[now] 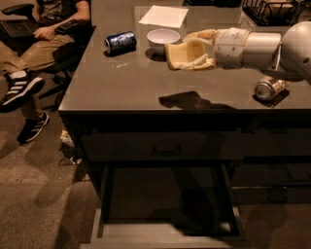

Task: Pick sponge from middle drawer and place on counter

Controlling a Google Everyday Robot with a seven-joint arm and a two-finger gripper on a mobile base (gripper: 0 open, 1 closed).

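My gripper (190, 50) comes in from the right on a white arm and is shut on the pale-yellow sponge (180, 53). It holds the sponge in the air above the glossy grey-brown counter (126, 82), near the white bowl. Its shadow falls on the counter below. The middle drawer (165, 228) stands pulled out at the bottom. Its dark interior shows nothing inside.
On the counter are a blue can (120, 41) lying on its side, a white bowl (163, 36), a white paper sheet (164, 16), a silver can (268, 88) at the right and a wire basket (272, 9) at the back right. A seated person (34, 58) is at the left.
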